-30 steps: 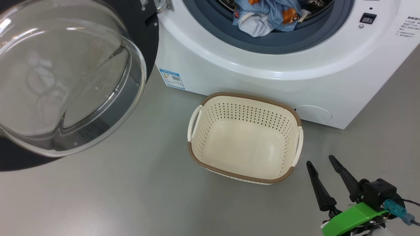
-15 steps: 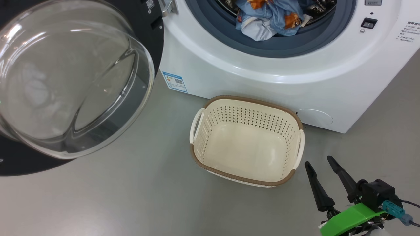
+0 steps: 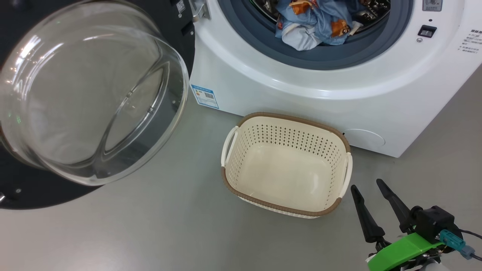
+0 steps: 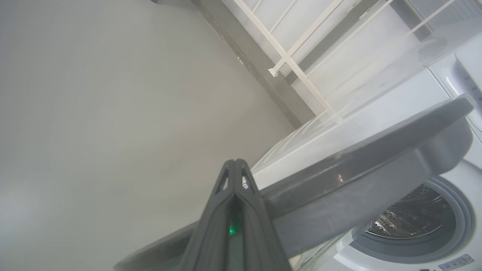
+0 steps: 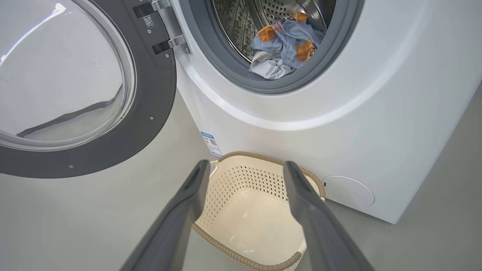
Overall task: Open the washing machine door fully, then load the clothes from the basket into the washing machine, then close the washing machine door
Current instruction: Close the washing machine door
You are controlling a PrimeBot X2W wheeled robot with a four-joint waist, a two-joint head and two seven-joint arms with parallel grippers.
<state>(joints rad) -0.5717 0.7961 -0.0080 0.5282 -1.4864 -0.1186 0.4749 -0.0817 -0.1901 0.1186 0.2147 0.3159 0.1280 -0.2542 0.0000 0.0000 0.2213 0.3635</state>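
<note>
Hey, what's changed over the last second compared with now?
The head camera shifted a little. Beyond that, the washing machine door has swung slightly toward the washing machine, its glass bowl nearer the blue label. Unchanged: clothes inside the machine, basket empty, right gripper open beside it.

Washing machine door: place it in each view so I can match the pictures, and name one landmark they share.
Head view: washing machine door stands open at the left.
Left wrist view: seen edge-on, a dark band across the lower right.
Right wrist view: upper left, hinged beside the drum opening.
Shared landmark: the grey gasket.
</note>
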